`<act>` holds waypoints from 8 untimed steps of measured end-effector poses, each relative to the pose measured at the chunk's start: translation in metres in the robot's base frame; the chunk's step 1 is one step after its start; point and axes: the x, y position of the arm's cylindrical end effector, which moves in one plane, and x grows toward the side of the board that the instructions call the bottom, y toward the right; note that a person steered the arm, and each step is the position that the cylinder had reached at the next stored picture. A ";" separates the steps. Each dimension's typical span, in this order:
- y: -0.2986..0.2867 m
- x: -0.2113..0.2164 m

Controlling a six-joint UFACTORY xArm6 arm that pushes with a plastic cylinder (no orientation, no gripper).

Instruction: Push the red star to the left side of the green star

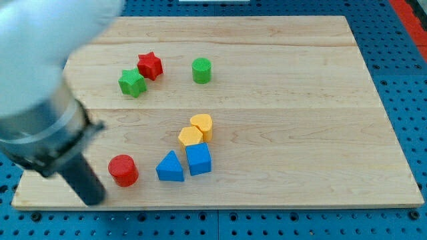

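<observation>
The red star (150, 65) lies in the upper left part of the wooden board, touching the upper right side of the green star (132, 83). My dark rod comes down from the large blurred arm at the view's left. My tip (93, 199) is near the board's bottom left corner, far below both stars and just left of a red cylinder (123, 170), apart from it.
A green cylinder (201, 70) stands right of the stars. A yellow heart (202, 125), yellow hexagon (191, 137), blue cube (198, 159) and blue triangle (170, 167) cluster at bottom centre. The board's edge (220, 206) borders a blue pegboard.
</observation>
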 end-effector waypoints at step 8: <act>0.126 -0.257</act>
